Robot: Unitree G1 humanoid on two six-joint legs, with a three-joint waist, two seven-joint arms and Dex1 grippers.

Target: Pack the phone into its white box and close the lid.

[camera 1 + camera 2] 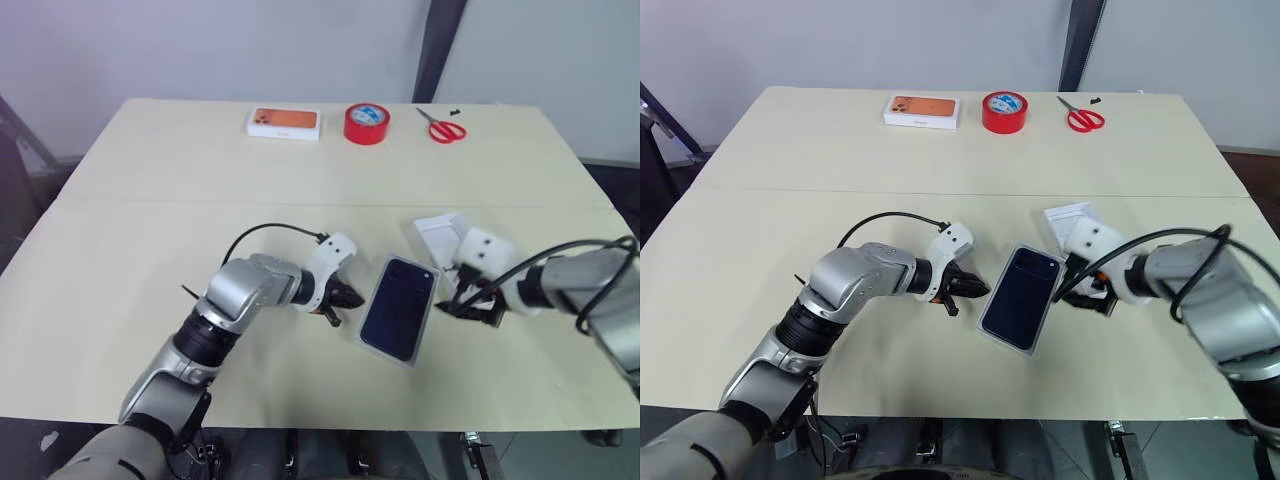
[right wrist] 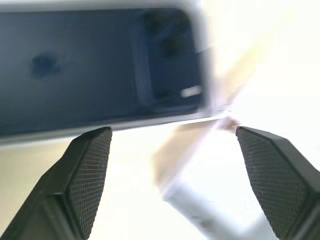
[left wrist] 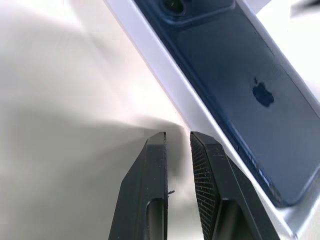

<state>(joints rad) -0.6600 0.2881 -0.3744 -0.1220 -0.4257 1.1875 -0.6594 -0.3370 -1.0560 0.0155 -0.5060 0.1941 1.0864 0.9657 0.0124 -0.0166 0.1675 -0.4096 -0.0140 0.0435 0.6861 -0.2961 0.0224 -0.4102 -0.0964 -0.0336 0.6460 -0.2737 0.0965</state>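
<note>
The dark navy phone (image 1: 398, 306) lies back-up inside the shallow white box (image 3: 165, 70), near the table's front middle and turned at a slant. My left gripper (image 1: 348, 297) sits just left of the box's long side. Its fingers (image 3: 152, 170) are nearly together with nothing between them, and their tips are close to the rim. My right gripper (image 2: 173, 131) hangs over the box's right side near the phone's camera end, open wide and holding nothing.
The white lid of the phone's box lies just behind my right gripper. Along the far edge of the table (image 1: 150, 250) are a white box with an orange phone picture (image 1: 284, 122), a red tape roll (image 1: 366, 123) and red scissors (image 1: 443, 126).
</note>
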